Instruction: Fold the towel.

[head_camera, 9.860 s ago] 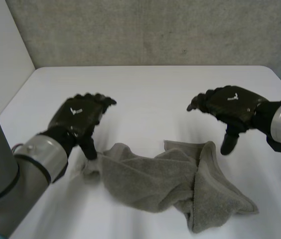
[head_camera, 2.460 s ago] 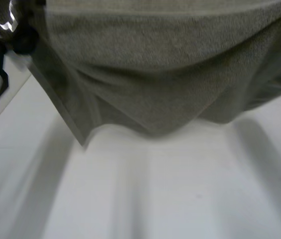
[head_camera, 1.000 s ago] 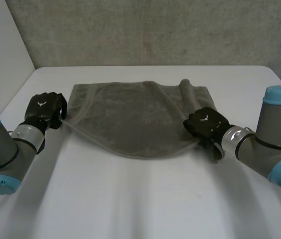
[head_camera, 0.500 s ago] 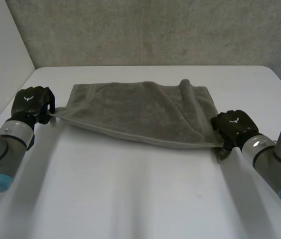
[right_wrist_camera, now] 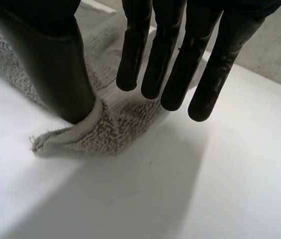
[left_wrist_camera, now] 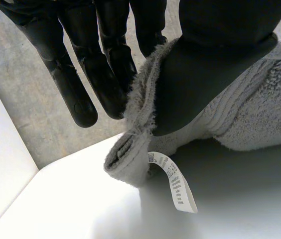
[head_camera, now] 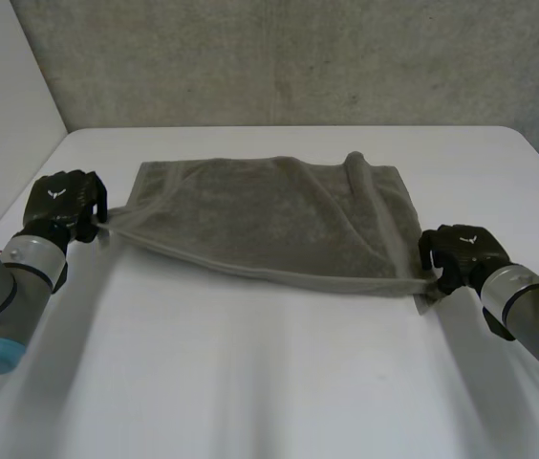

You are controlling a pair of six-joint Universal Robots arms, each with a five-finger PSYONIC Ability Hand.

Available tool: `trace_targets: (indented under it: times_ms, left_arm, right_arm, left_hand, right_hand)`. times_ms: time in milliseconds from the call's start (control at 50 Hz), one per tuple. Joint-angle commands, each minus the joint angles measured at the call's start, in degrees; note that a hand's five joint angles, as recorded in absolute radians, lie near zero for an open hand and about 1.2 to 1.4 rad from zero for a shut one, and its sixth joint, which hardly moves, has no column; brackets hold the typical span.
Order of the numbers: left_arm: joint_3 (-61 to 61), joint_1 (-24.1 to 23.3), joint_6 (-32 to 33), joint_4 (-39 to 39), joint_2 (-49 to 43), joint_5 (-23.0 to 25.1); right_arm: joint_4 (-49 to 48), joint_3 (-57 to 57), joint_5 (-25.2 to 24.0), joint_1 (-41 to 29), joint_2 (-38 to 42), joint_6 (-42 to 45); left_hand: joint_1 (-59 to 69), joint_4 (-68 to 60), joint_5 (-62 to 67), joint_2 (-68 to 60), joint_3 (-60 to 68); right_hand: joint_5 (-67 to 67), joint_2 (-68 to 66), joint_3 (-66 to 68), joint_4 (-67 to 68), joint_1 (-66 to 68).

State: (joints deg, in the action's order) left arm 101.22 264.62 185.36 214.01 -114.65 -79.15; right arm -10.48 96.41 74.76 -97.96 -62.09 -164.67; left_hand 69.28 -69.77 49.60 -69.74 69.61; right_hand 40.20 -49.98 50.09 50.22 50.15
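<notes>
The grey towel (head_camera: 269, 210) lies spread over the white table (head_camera: 279, 382), its near edge stretched between my two hands. My left hand (head_camera: 59, 203) holds the near left corner. In the left wrist view its thumb (left_wrist_camera: 215, 64) pinches that corner (left_wrist_camera: 130, 154) against the fingers, and a white label (left_wrist_camera: 175, 186) hangs below. My right hand (head_camera: 463, 251) is at the near right corner. There the corner is between the thumb (right_wrist_camera: 51, 64) and the straight fingers (right_wrist_camera: 173, 64).
A narrow fold runs along the towel's right side toward its far edge (head_camera: 355, 167). A grey wall (head_camera: 298, 57) rises behind the table. Bare tabletop spreads in front of the towel.
My right hand has moved out to the right with its corner, and the near edge, which sagged in a curve, now runs almost straight. The left hand shifted a little to the left.
</notes>
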Motion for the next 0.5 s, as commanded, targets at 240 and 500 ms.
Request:
trace_targets:
  times_ms: [240,500]
  left_arm:
    - [0.0,-0.1,0.0,0.0,0.0,0.0]
    - [3.5,-0.7,0.1,-2.4,9.8,0.0]
  right_arm:
    - [2.7,-0.7,-0.9,0.2,1.9,0.1]
    - [-6.5,3.2,-4.8,0.1,-18.0,4.3]
  left_hand:
    - [10.7,-10.2,20.4,-10.3,10.4]
    - [10.7,-10.2,20.4,-10.3,10.4]
  right_hand:
    - [18.4,-18.6,18.5,18.4,18.5]
    - [29.8,-30.0,29.9,29.8,29.8]
